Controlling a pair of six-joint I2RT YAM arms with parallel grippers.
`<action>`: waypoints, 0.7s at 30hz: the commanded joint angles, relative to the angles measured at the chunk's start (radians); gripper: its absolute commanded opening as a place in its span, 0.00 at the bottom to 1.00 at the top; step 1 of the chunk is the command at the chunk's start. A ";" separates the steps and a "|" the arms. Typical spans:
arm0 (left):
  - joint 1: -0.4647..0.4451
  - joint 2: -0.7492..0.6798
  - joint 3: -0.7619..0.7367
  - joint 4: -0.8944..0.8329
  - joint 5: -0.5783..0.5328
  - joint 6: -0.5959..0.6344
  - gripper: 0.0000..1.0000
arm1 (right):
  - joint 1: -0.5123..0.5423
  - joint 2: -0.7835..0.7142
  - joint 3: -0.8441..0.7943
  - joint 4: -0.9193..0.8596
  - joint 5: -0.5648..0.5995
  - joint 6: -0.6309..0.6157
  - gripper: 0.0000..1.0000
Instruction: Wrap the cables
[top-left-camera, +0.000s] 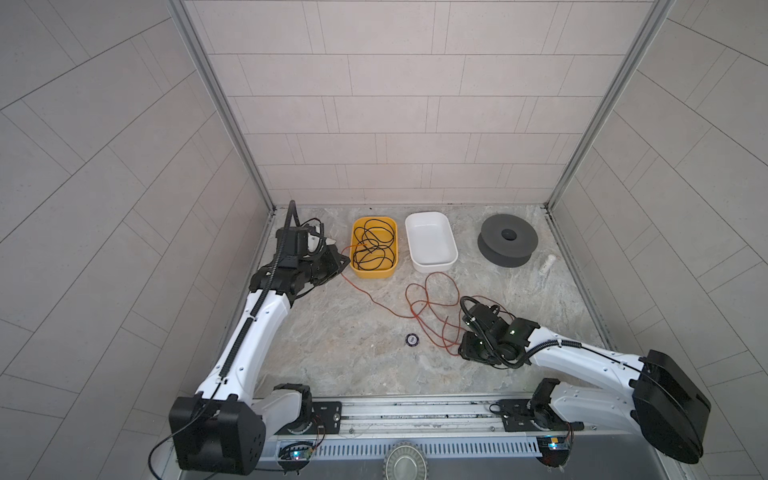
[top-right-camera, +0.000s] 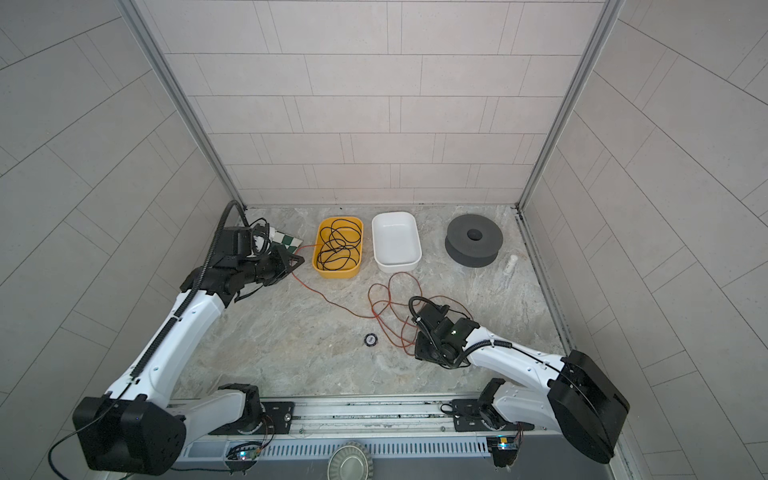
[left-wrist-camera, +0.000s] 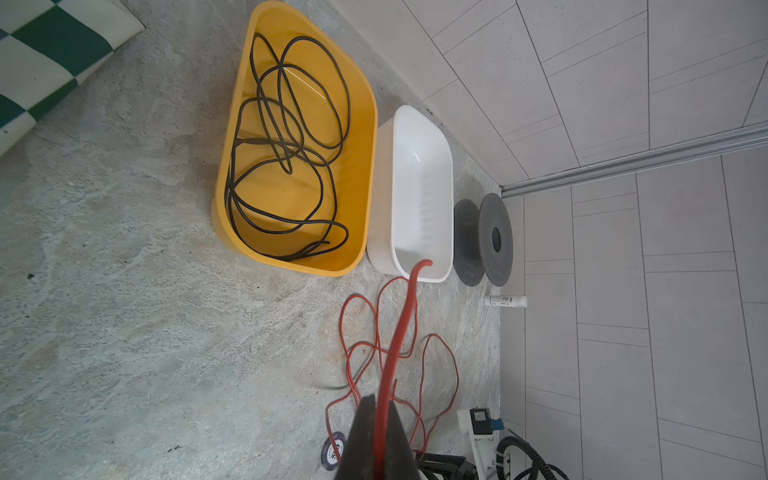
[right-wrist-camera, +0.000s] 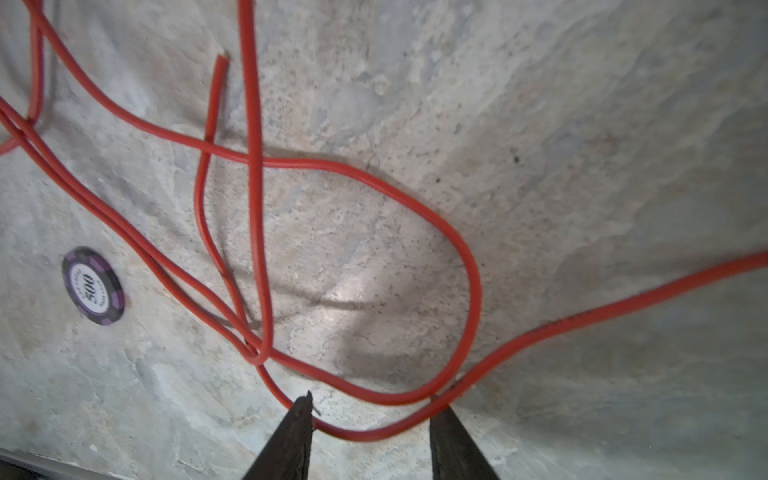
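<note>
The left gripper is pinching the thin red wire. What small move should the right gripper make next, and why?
Probably close the right gripper. Its jaws stand open, with a strand of the long thin red wire running between them. The left gripper is shut on that wire, so a second grip would help gather the loose loops.

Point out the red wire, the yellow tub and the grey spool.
red wire (right-wrist-camera: 249, 83), right wrist view, straight strand.
yellow tub (top-left-camera: 374, 273), a top view, near wall.
grey spool (top-left-camera: 524, 241), a top view, upper flange.

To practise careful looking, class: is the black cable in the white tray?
No, the black cable lies coiled inside the yellow tray.
</note>
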 joint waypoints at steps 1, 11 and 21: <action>0.005 -0.029 -0.015 0.019 0.009 0.002 0.00 | 0.001 -0.010 -0.018 0.055 0.049 0.077 0.46; 0.006 -0.034 -0.022 0.027 0.007 -0.004 0.00 | -0.008 -0.044 -0.095 0.083 0.111 0.122 0.29; 0.006 -0.035 0.053 -0.029 -0.006 0.004 0.00 | -0.059 -0.259 -0.023 -0.194 0.290 0.027 0.00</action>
